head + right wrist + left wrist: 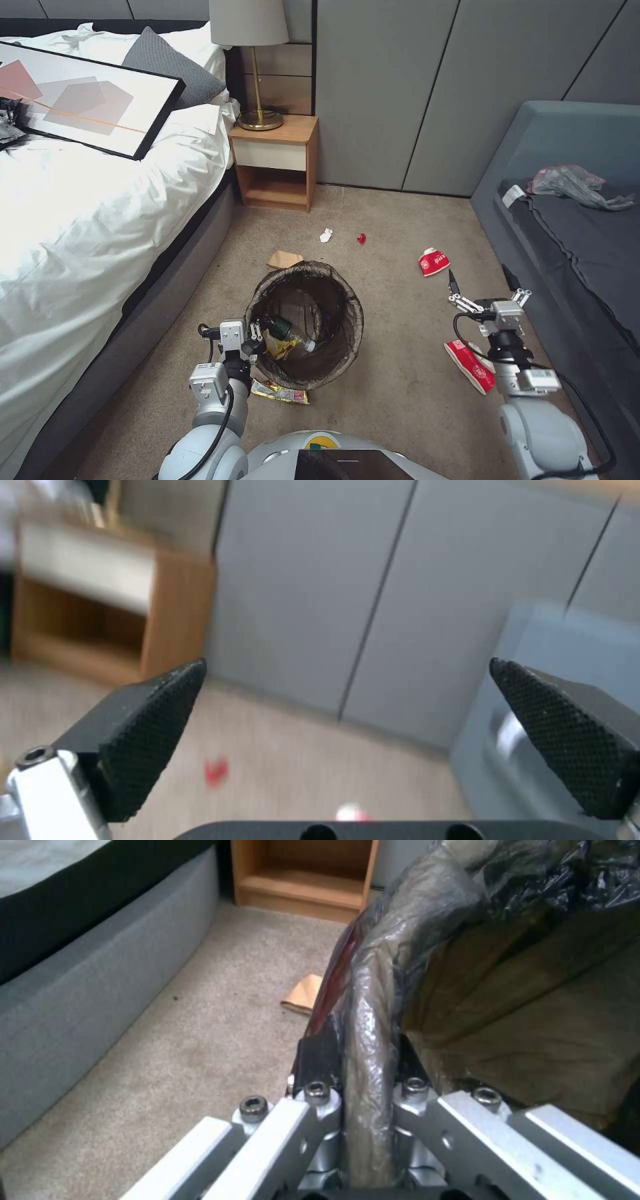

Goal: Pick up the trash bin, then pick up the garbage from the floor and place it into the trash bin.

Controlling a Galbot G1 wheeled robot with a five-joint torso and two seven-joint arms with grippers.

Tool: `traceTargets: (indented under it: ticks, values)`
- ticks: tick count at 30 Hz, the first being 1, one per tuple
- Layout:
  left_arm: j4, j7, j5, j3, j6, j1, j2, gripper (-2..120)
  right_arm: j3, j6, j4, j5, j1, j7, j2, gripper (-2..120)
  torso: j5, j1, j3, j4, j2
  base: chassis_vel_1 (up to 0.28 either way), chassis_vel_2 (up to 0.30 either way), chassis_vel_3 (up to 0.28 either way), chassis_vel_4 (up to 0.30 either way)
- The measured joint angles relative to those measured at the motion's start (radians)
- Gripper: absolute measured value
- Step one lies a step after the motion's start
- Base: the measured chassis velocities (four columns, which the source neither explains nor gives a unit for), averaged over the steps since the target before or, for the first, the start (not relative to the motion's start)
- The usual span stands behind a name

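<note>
2 silver-white arms with rounded grey shells and looping black cables; left gripper (255, 339) has aluminium links with hex screws; right gripper (347, 740) has black, knurled triangular fingertips (157, 735).

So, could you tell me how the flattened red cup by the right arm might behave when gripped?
The cup looks crushed flat on the carpet, so it probably folds further and weighs little. Lying flat, it likely won't roll, but the open right end effector may struggle to get under it.

Half hidden under the trash bin (307, 327) — a yellow wrapper (280, 393) and a brown paper bag (283, 259). Blurred beyond the jaws in the right wrist view — a red scrap (215, 771). Cropped at left, the framed picture (87, 93).
</note>
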Motion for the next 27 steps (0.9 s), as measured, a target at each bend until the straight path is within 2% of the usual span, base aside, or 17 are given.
traceTargets:
  ticks: [3, 5, 6, 8, 9, 11, 12, 14, 15, 17, 21, 27]
  values:
    - [0.0, 0.0, 0.001, 0.0, 0.0, 0.001, 0.0, 2, 0.002, -0.049, -0.038, 0.015, 0.018, -0.014, -0.023, 100, 0.0002, 0.0, 0.0, -0.0002, 0.0, 0.0, 0.0, 0.0, 0.0]
    - [-0.001, 0.0, 0.003, 0.001, 0.0, 0.003, -0.001, 2, 0.001, -0.132, -0.146, 0.028, 0.069, -0.039, -0.072, 100, 0.0, 0.0, 0.0, -0.0003, 0.0, 0.0, 0.0, 0.0, 0.0]
    - [-0.001, 0.0, 0.003, 0.001, 0.0, 0.003, -0.001, 2, 0.001, -0.132, -0.146, 0.028, 0.069, -0.039, -0.072, 100, 0.0, 0.0, 0.0, -0.0003, 0.0, 0.0, 0.0, 0.0, 0.0]
    - [-0.004, 0.0, 0.003, -0.003, 0.0, 0.004, 0.0, 2, -0.006, -0.161, -0.294, 0.022, 0.126, -0.094, -0.129, 100, 0.0001, 0.0, 0.0, 0.0001, 0.0, 0.0, 0.0, 0.0, 0.0]
    - [-0.004, 0.0, 0.003, -0.003, 0.0, 0.004, 0.0, 2, -0.006, -0.161, -0.294, 0.022, 0.126, -0.094, -0.129, 100, 0.0001, 0.0, 0.0, 0.0001, 0.0, 0.0, 0.0, 0.0, 0.0]
    - [-0.005, 0.0, 0.004, -0.004, 0.001, 0.005, 0.0, 2, -0.016, -0.171, -0.416, 0.008, 0.167, -0.137, -0.176, 100, 0.0001, 0.0, 0.0, 0.0001, 0.0, 0.0, 0.0, 0.0, 0.0]
    - [-0.005, 0.0, 0.004, -0.004, 0.001, 0.005, 0.0, 2, -0.016, -0.171, -0.416, 0.008, 0.167, -0.137, -0.176, 100, 0.0001, 0.0, 0.0, 0.0001, 0.0, 0.0, 0.0, 0.0, 0.0]
    - [-0.005, 0.0, 0.007, -0.004, 0.002, 0.006, -0.001, 2, -0.029, -0.17, -0.546, -0.009, 0.211, -0.172, -0.22, 100, 0.0001, 0.0, 0.0, -0.0004, 0.0, 0.0, 0.0, 0.0, 0.0]
    - [-0.005, 0.0, 0.007, -0.004, 0.002, 0.006, -0.001, 2, -0.029, -0.17, -0.546, -0.009, 0.211, -0.172, -0.22, 100, 0.0001, 0.0, 0.0, -0.0004, 0.0, 0.0, 0.0, 0.0, 0.0]
    - [-0.005, -0.001, 0.008, -0.004, 0.002, 0.007, -0.002, 2, -0.041, -0.169, -0.667, -0.026, 0.251, -0.189, -0.25, 100, -0.0002, 0.0, 0.0, 0.0001, 0.0, 0.0, 0.0, 0.0, 0.0]
    - [-0.004, -0.005, 0.008, -0.004, 0.002, 0.006, -0.003, 2, -0.048, -0.206, -0.746, -0.014, 0.267, -0.202, -0.266, 100, -0.0003, 0.0, 0.0, -0.0002, 0.0, 0.0, 0.0, 0.0, 0.0]
    - [0.001, -0.007, 0.008, 0.002, 0.001, 0.003, -0.007, 2, -0.048, -0.214, -0.814, -0.041, 0.277, -0.231, -0.26, 100, -0.0003, 0.0, 0.0, -0.0001, 0.0, 0.0, 0.0, 0.0, 0.0]
